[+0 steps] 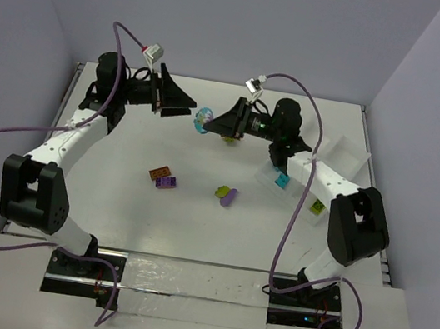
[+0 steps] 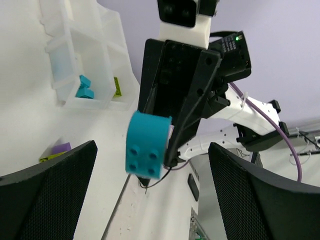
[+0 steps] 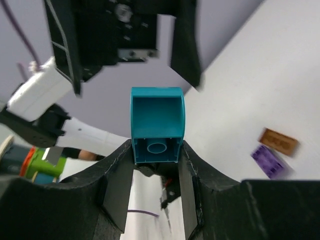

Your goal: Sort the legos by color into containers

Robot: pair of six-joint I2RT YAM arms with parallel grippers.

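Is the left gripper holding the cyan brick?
No, the left gripper stands wide open, clear of the cyan brick, which the right gripper clamps.

Overhead looks down; facing wrist views share cyan brick [image 2: 147, 145].

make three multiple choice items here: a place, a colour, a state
1. The orange brick lies: A in the tray; B on the table beside a purple brick; C atop a yellow brick.
2. The brick in the right tool is: A cyan; B yellow; C lime.
3. The left tool is: A shut on a brick; B open, empty; C shut, empty.
Answers: B, the top view shows it on the table; A, both wrist views show cyan; B, its fingers stand wide apart.
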